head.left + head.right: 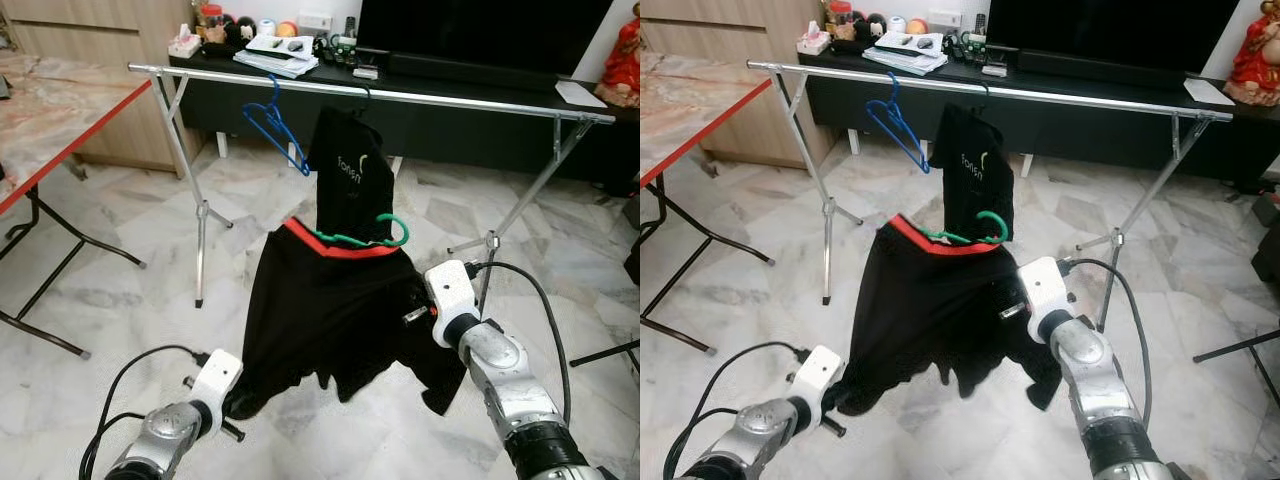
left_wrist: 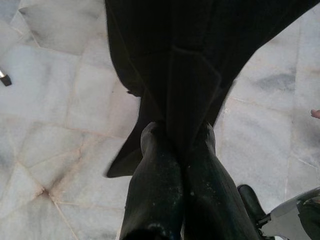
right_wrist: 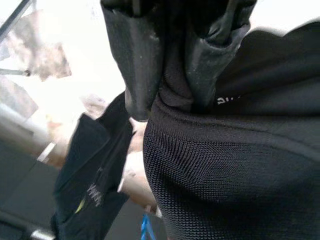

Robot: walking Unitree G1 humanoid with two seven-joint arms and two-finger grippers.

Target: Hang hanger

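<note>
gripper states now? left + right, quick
Left gripper: jaws shut on the black garment, at its lower corner.
Right gripper: jaws shut on the black garment, at its right side.

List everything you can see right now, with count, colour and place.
Clothes rail: one, silver, across the room ahead.
Hanger: one, blue, bare, hooked on the rail.
Black garment: one, hung on the rail, right of the blue hanger.
Green hanger: one, in the neck of the shirt.
Shirt: one, black with red collar, held up below the rail.
Folding table: one, marble top, red edge, left.
TV cabinet: one, black, behind the rail.
Left pincer: shut on the shirt's lower edge.
Right pincer: shut on the shirt.
</note>
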